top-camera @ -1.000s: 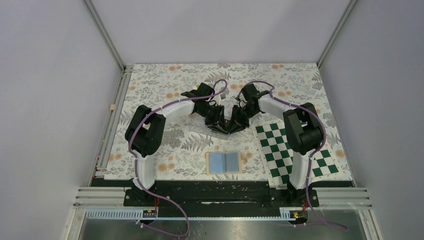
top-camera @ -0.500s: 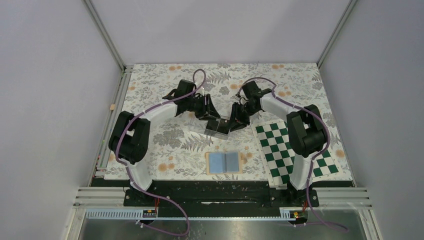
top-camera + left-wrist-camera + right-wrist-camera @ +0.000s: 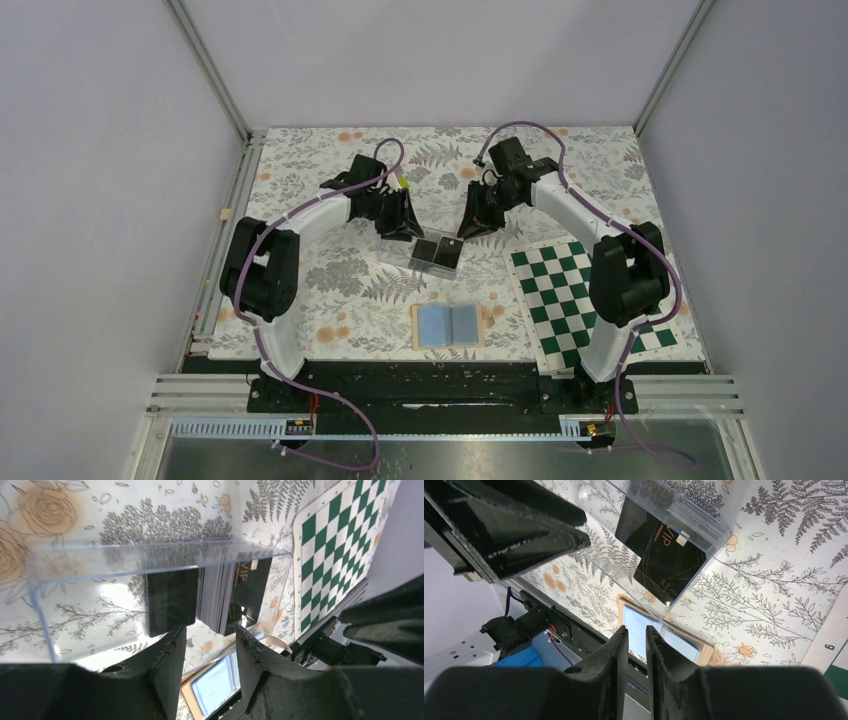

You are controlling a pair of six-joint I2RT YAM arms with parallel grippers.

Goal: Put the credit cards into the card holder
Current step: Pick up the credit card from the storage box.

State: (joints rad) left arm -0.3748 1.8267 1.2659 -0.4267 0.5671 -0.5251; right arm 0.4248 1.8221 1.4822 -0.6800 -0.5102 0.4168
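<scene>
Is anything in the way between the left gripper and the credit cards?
Yes. The credit cards lie inside a clear plastic case, and its transparent wall lies between them and the left gripper.

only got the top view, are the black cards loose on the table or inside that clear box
Observer: Inside. The left wrist view shows the credit cards lying flat, most of them in a stack, in the clear case.
Operator: any print on them
Observer: The outermost card reads VIP in gold letters, seen from the right wrist.
Operator: left gripper holding one
Observer: No, the left gripper is open with nothing between its fingers.
</scene>
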